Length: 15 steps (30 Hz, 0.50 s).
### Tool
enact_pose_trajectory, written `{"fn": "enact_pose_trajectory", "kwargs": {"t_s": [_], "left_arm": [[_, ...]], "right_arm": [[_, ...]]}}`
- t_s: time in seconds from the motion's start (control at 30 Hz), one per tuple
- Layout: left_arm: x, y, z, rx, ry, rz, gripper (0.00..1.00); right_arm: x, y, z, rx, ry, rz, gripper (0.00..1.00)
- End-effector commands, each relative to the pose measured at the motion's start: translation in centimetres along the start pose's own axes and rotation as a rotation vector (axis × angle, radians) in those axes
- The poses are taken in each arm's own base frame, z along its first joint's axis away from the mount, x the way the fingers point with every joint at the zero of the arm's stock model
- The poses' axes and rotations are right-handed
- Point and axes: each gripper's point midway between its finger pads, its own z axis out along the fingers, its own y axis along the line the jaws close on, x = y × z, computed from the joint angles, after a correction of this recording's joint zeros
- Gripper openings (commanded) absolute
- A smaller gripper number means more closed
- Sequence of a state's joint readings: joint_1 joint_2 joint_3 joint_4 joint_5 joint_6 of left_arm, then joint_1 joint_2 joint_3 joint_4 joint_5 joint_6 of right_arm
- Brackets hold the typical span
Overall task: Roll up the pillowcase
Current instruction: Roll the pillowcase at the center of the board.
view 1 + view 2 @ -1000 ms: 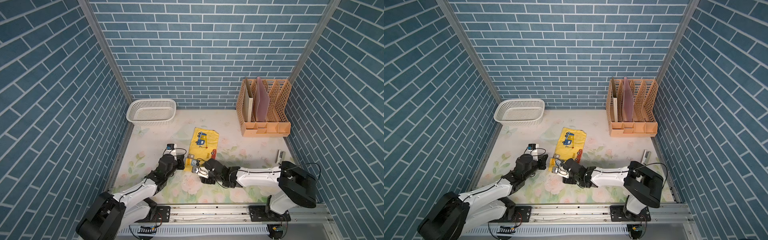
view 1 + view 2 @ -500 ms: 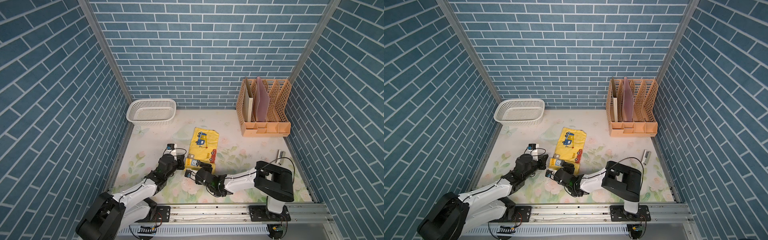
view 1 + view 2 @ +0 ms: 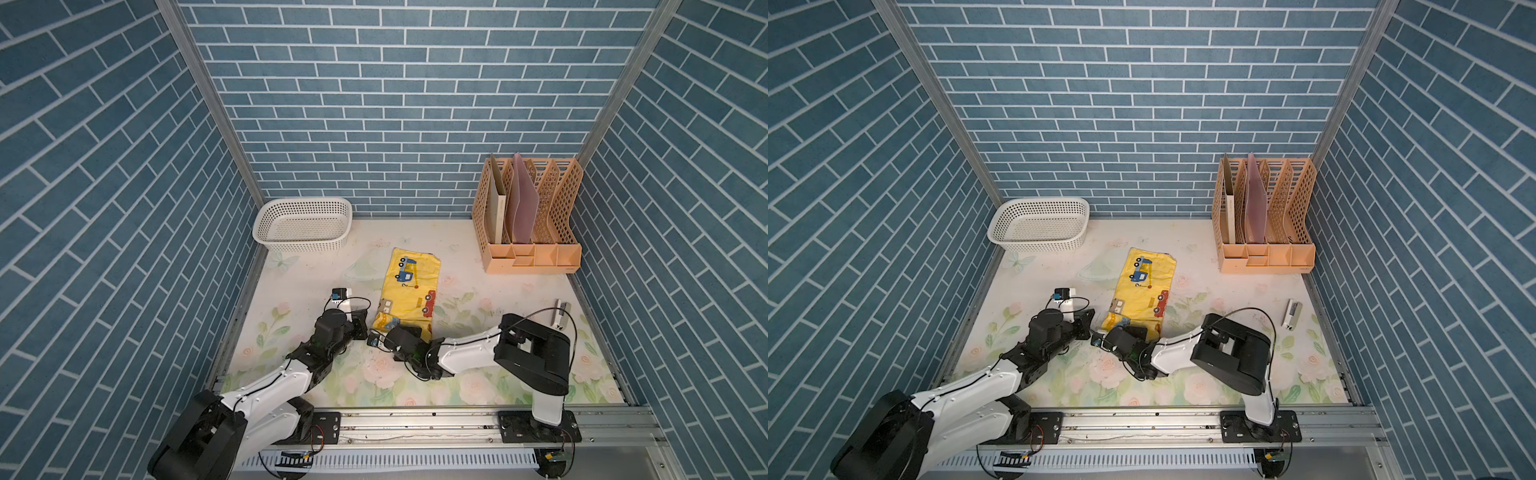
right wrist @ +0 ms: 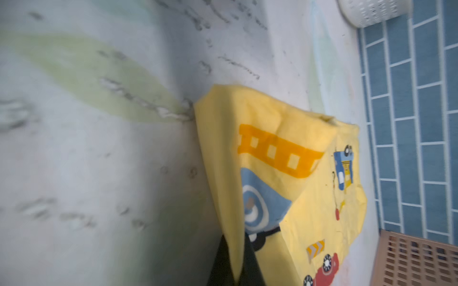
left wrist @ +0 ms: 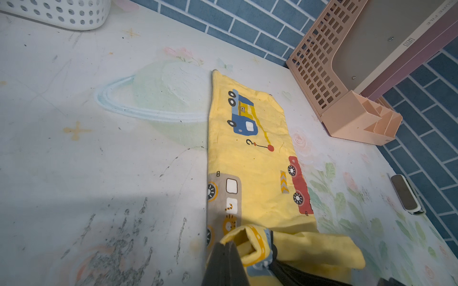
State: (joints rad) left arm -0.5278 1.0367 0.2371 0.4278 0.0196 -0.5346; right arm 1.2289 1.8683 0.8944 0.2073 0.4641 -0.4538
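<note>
The pillowcase [image 3: 409,286] [image 3: 1144,286] is a yellow cloth printed with vehicles, lying lengthwise mid-table with its near end curled over into a loose roll [image 5: 250,244]. My left gripper [image 5: 228,245] [image 3: 362,322] is beside the roll's left end, shut on nothing. At the middle of the near edge, my right gripper [image 4: 237,262] [image 3: 417,330] is shut on a raised fold of the pillowcase [image 4: 272,153]. That fold stands between its dark fingers [image 4: 250,262]. The far half of the cloth lies flat.
A white basket [image 3: 302,224] stands at the back left. A peach file organiser [image 3: 530,224] with folders is at the back right. A small grey and white object [image 3: 561,312] lies near the right wall. Blue brick walls close in three sides.
My right gripper was open a second ago and has closed on the pillowcase's near fold. Its arm has swung and shifted along the near edge. The left arm has not moved.
</note>
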Motion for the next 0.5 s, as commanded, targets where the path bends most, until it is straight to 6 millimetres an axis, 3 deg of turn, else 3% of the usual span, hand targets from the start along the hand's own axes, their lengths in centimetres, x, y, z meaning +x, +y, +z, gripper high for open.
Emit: {"fn": "enact_pose_trajectory", "kwargs": {"t_s": [0.0,0.13,0.47], "left_arm": [[0.1,0.5,-0.1,-0.016,0.001,-0.002,0.0],[0.1,0.3,-0.1,-0.003,0.002,-0.004,0.0],[-0.1,-0.2,-0.3,0.013,0.01,0.016,0.0]], "right_arm": [[0.5,3.5,-2.8,-0.379,-0.016,0.082,0.0],[-0.3,3.7,-5.5,-0.714,-0.049,0.211,0.0],[-2.3,1.8,-9.2,-1.155,-0.051,0.396,0.0]]}}
